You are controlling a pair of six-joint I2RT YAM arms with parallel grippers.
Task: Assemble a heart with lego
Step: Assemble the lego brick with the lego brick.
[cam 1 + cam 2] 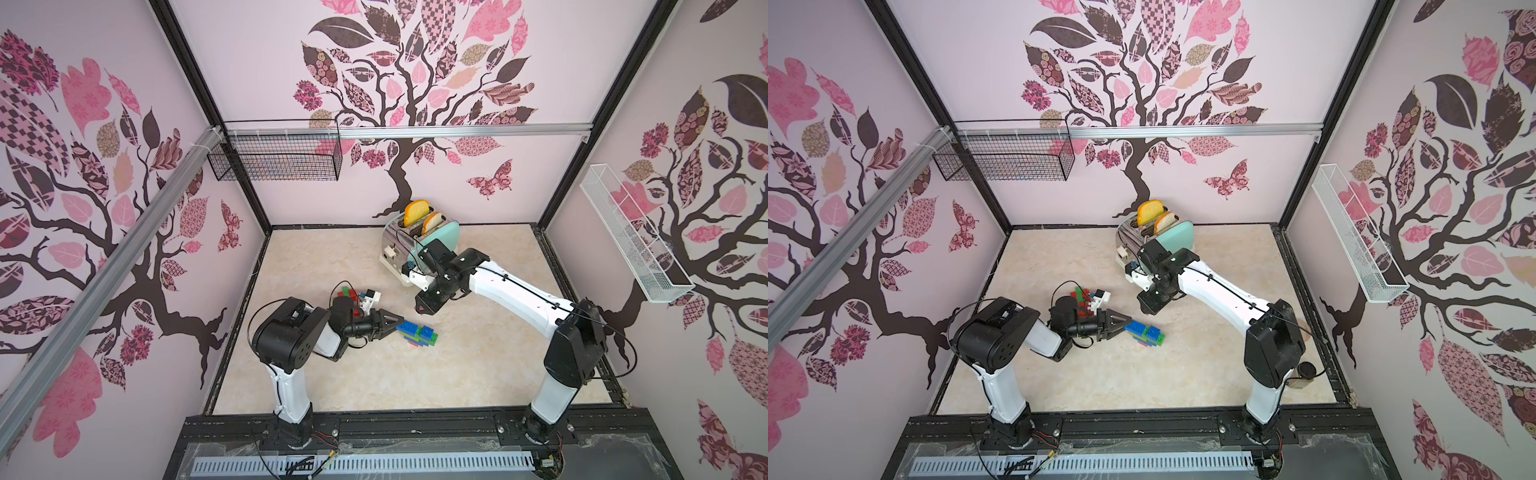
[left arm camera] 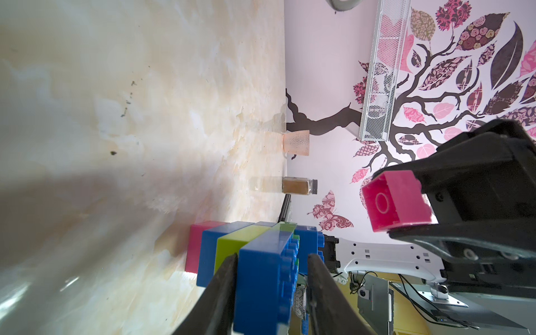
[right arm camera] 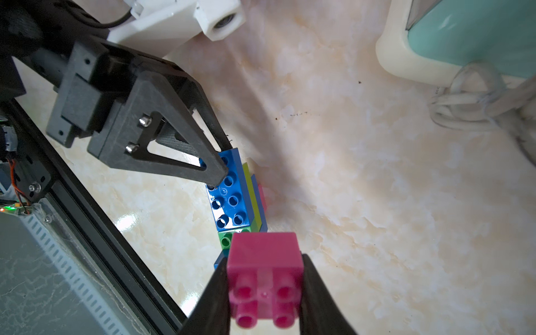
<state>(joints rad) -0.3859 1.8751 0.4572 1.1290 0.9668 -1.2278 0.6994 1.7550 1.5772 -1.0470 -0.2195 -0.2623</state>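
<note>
The step in hand is adding one more piece to the partly built heart (image 1: 419,333). It stands studs-up on the tabletop (image 1: 374,374), between the two arms and well in front of the toaster (image 1: 419,245). Its layers run from a pink base through blue and lime to a top row of blue and green.

The left gripper (image 1: 400,322) reaches in from the side to the blue brick (image 2: 264,278) at the near end of that top row. Its jaws sit on either side of the brick, one over the studs and one against the opposite face. A sliver of background shows on the stud side in the left wrist view, so whether the brick is pinched or only bracketed cannot be told.

The right gripper (image 1: 424,308) hangs above the heart and clear of it. Its jaws are clenched on a pink 2x2 brick (image 3: 264,255), held by two opposite sides with the studs toward the wrist and the hollow underside facing down. In the right wrist view this brick sits roughly over the green brick (image 3: 224,240) of the top row. A few loose bricks (image 1: 348,293) lie behind the left arm.

The next move probably calls for squaring the pink brick to the stud grid and lowering it straight. It should then be pressed home while the left arm braces the narrow-footed heart against tipping.
</note>
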